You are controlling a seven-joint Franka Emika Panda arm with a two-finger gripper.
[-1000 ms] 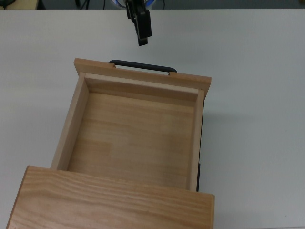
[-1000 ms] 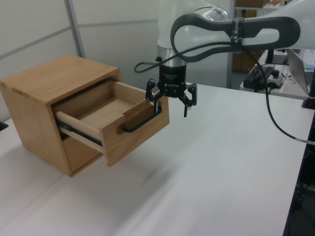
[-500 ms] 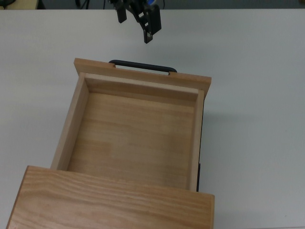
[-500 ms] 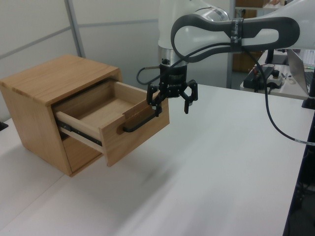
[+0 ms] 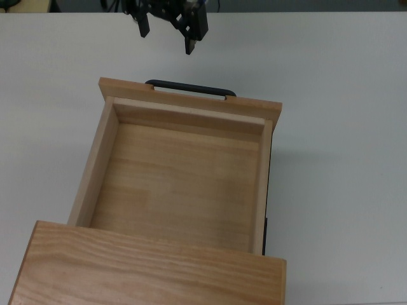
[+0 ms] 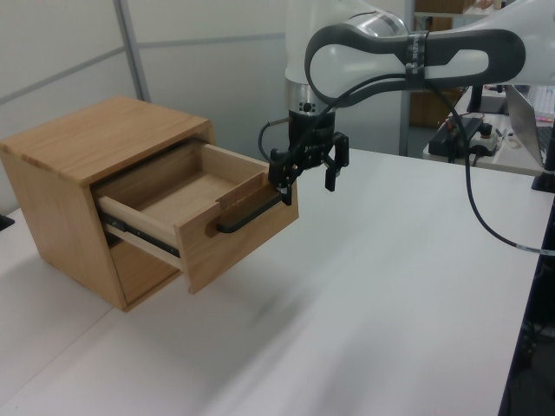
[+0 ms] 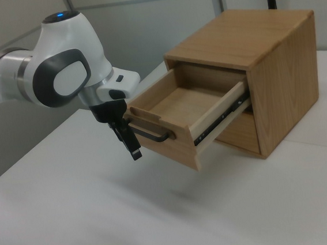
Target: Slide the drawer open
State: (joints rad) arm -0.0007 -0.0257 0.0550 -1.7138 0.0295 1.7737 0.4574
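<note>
The light wooden drawer (image 5: 175,175) stands pulled far out of the cabinet (image 5: 152,270), its inside empty. Its black bar handle (image 5: 191,88) runs along the front panel. My gripper (image 5: 166,35) hangs open beyond the handle, near the top view's upper edge, touching nothing. In the left view the gripper (image 6: 303,176) hangs at the front panel's right end, its fingertips level with the handle's right end. In the right view the gripper (image 7: 129,142) hangs to the left of the handle (image 7: 153,136), fingers pointing down, with the drawer (image 7: 176,107) beside it.
The cabinet (image 6: 78,139) stands on a white table (image 6: 364,303) that spreads wide in front of the drawer. A desk with cables and equipment (image 6: 473,130) sits at the left view's far right. Grey wall panels (image 7: 159,18) stand behind the table.
The gripper has turned about its wrist and drifted toward the top view's left, keeping about the same height. The drawer has stayed where it was.
</note>
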